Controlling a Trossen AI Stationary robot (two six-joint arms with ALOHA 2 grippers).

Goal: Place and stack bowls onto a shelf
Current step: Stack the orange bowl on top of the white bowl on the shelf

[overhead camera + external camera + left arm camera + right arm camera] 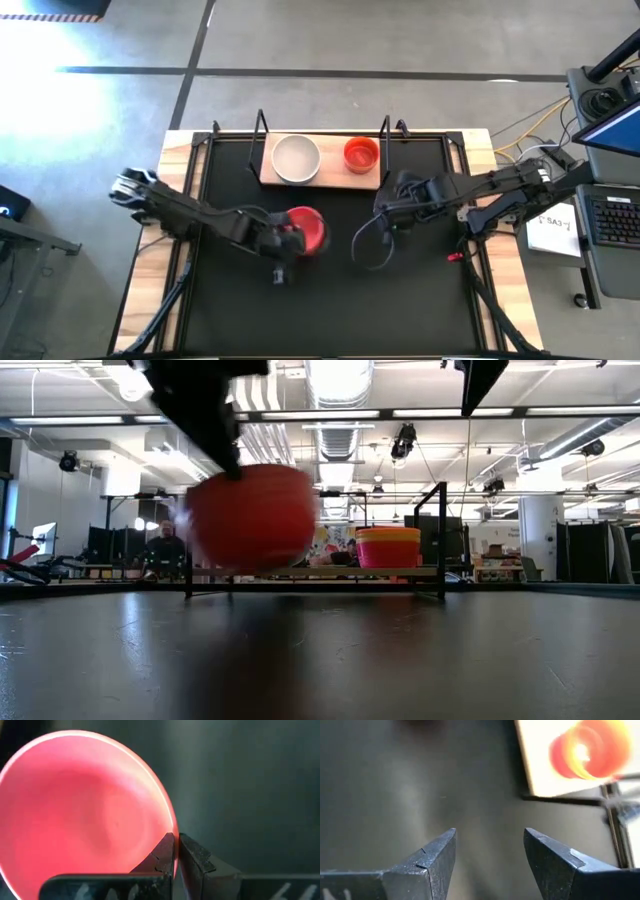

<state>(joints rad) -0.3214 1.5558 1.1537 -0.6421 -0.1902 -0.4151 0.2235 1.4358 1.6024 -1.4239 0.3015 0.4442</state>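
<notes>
Left pincer grips red bowl rim above mat.

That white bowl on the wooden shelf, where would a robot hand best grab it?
Probably by the rim. The white bowl sits upright and open on the shelf, so its thin edge faces up. Coming straight down from above, one finger inside the wall and one outside, looks easiest; the left gripper holds the red bowl this way. The side facing the mat seems safest, clear of the wire uprights.

Grey floor with dark seams; ceiling strip lights; exposed ducts.
</notes>
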